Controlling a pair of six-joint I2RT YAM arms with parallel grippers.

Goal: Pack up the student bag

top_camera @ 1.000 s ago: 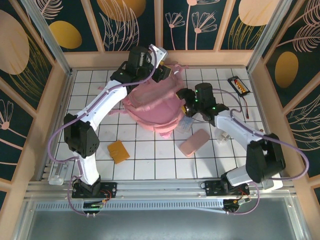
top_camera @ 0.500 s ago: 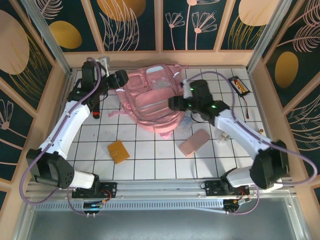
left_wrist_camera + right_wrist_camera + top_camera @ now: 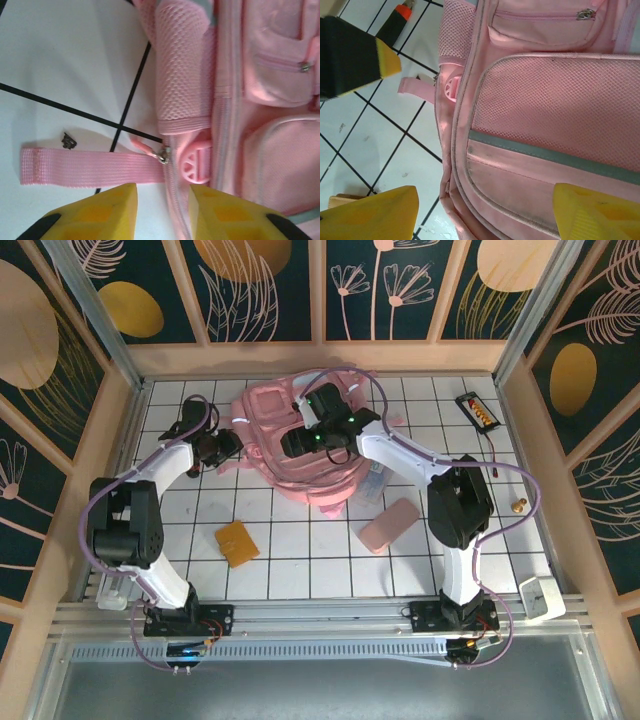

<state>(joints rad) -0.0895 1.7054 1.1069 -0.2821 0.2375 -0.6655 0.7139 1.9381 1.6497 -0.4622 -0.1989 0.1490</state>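
1. From above: student bag [image 3: 330, 475], large and pink, flat on its back toward the rear centre of the white tiled table [image 3: 300, 570], zipped front pockets facing up.
2. Left gripper [image 3: 224, 446] low at the bag's left edge. From its wrist camera: yellow fingertips [image 3: 100, 215] only narrowly apart, nothing clamped between them, aimed at the side zip pull [image 3: 163, 156]. Just beyond, a round pink buckle [image 3: 192, 164] and a loose pink strap [image 3: 90, 167] lying flat on the tiles.
3. Right gripper [image 3: 298, 443] above the middle of the bag, jaws spread wide, gripping nothing. Beneath it, the mesh front pocket [image 3: 555, 95] and a grey reflective strip [image 3: 545, 157].
4. Near the bag's front right corner, a small flat pink case [image 3: 390, 525]. Well apart to the front left, an orange-brown flat pad [image 3: 237, 542].
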